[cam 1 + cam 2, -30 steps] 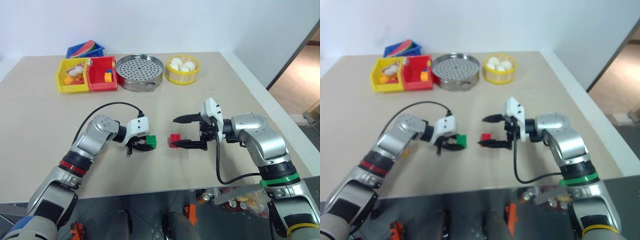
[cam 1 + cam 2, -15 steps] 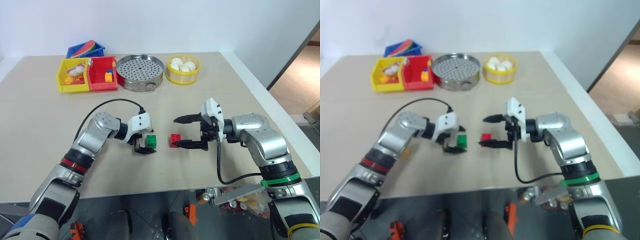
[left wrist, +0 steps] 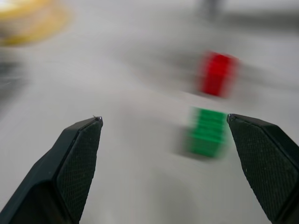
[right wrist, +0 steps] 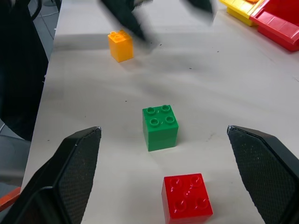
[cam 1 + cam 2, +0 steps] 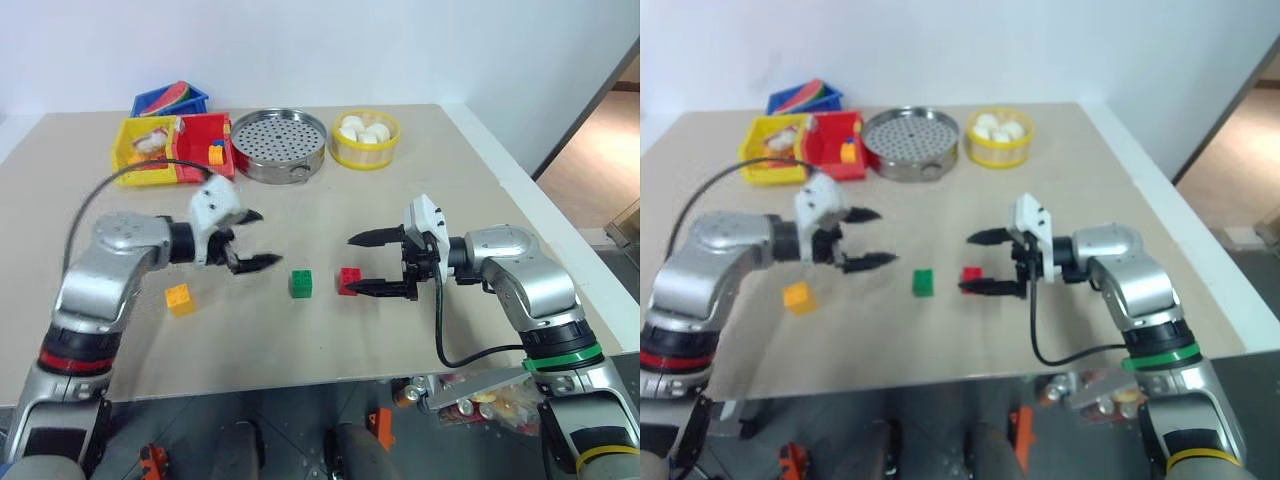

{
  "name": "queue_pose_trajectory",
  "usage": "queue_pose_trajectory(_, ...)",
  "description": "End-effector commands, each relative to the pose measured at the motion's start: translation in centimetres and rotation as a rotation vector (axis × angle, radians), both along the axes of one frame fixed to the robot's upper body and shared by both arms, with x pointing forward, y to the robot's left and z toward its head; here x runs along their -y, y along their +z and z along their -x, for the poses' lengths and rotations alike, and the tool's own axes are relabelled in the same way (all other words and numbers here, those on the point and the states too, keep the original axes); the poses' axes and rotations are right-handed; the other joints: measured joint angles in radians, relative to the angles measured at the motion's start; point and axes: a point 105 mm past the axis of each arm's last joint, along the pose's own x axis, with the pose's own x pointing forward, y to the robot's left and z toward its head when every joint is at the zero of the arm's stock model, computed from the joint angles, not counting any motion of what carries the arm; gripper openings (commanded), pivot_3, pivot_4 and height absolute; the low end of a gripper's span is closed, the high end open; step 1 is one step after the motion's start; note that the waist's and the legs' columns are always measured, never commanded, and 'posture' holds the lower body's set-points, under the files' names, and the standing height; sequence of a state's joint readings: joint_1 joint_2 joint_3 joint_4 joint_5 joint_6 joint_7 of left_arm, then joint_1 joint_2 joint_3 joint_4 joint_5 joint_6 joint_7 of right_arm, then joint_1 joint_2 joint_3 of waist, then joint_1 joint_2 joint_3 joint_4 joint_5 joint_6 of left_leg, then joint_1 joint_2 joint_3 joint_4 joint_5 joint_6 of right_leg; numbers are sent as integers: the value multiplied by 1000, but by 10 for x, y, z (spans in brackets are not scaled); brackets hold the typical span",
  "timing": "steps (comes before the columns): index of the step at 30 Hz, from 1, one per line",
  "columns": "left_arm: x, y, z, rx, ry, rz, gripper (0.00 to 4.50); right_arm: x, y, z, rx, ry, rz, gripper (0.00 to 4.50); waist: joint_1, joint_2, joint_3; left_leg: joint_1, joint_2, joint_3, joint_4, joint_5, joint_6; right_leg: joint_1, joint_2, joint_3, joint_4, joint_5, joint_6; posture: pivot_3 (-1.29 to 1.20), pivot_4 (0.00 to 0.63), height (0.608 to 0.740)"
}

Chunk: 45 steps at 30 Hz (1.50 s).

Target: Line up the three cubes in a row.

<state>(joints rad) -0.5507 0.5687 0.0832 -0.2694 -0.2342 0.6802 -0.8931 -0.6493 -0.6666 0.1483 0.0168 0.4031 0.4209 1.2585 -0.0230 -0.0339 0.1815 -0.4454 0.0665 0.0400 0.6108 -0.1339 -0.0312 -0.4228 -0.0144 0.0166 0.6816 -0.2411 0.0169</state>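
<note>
While the yellow-orange cube (image 5: pixel 179 298) lies farthest left on the table (image 5: pixel 330 200), the left gripper (image 5: pixel 247 240) is seen above and just beyond it, fingers spread wide and empty. Further right, the green cube (image 5: pixel 300 284) sits alone, near the red cube (image 5: pixel 349 280) but apart from it. That red cube is flanked by the spread fingers of the right gripper (image 5: pixel 362 263), untouched by either of them.

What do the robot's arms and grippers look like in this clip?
Both arms are silver-grey metal. The left gripper and right gripper each have two black pointed fingers with textured pads on a white wrist block, fed by a black cable. Left forearm wears a red band, right a green one.
</note>
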Motion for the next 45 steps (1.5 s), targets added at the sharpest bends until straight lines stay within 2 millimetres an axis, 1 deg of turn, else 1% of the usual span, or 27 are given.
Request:
queue_pose_trajectory(1,-24,27,5,218,259,121,4414,3,14,0,48,9,-22,4500,1,0,0,0,0,0,0,0,0,0,0,0,0,0,0,0,150,740)
queue_pose_trajectory(3,-37,23,10,264,402,162,4414,2,12,0,42,20,-19,4500,1,0,0,0,0,0,0,0,0,1,0,0,0,0,1,0,150,740)
queue_pose_trajectory(5,-51,13,19,278,543,203,4414,0,10,-1,38,34,-16,4500,0,0,0,1,0,1,0,0,0,1,0,1,0,1,1,0,150,740)
queue_pose_trajectory(6,-56,4,26,272,604,227,4414,-1,9,-2,37,41,-12,4500,-1,0,0,1,0,1,0,0,0,1,0,1,0,1,1,0,150,740)
queue_pose_trajectory(11,-62,-26,51,237,742,268,4414,-3,8,-6,36,62,1,4500,1,0,0,3,0,1,0,0,0,2,0,1,0,2,0,0,150,740)
queue_pose_trajectory(12,-63,-31,55,228,760,268,4414,-3,8,-6,36,66,6,4500,1,0,0,3,0,1,0,0,0,2,0,2,0,2,-2,0,150,740)
queue_pose_trajectory(14,-70,-34,61,232,834,296,4414,-3,8,-7,39,73,14,4500,2,0,0,4,0,2,1,0,0,3,-1,2,0,0,-4,0,150,740)
queue_pose_trajectory(18,-66,-40,69,219,857,321,4414,-2,9,-8,45,72,23,4500,2,0,0,3,-1,1,2,0,0,3,-1,2,0,1,-4,0,150,740)
queue_pose_trajectory(23,-62,-64,74,117,881,335,4414,1,9,-9,47,66,29,4500,2,-1,0,3,-1,2,4,0,0,3,-1,3,-1,1,-4,0,150,740)
queue_pose_trajectory(28,-62,-78,80,52,907,345,4414,4,9,-8,46,58,36,4500,1,-1,0,3,0,2,4,0,0,2,-1,2,-1,1,-5,0,150,740)
queue_pose_trajectory(34,-72,-88,81,5,974,361,4414,4,10,-8,46,53,36,4500,1,-1,0,2,0,2,4,0,0,2,-1,2,-1,1,-5,0,150,740)
queue_pose_trajectory(38,-74,-98,80,-37,995,357,4414,4,9,-7,45,53,36,4500,1,-1,0,2,-1,2,4,0,0,1,-1,2,-1,1,-5,0,150,740)
queue_pose_trajectory(42,-73,-101,78,-58,983,351,4414,4,10,-7,40,53,25,4500,1,-1,0,2,-1,2,4,-1,0,1,-1,2,-1,1,-5,0,150,740)
queue_pose_trajectory(43,-73,-102,77,-61,984,355,4037,3,11,-6,38,53,17,4500,1,-1,0,2,-1,2,4,-1,0,1,-1,2,-1,1,-5,0,150,740)
queue_pose_trajectory(45,-74,-103,77,-67,982,354,3688,3,12,-6,35,54,6,4500,1,-1,0,2,-1,2,4,-1,0,1,-1,2,-1,1,-5,0,150,740)
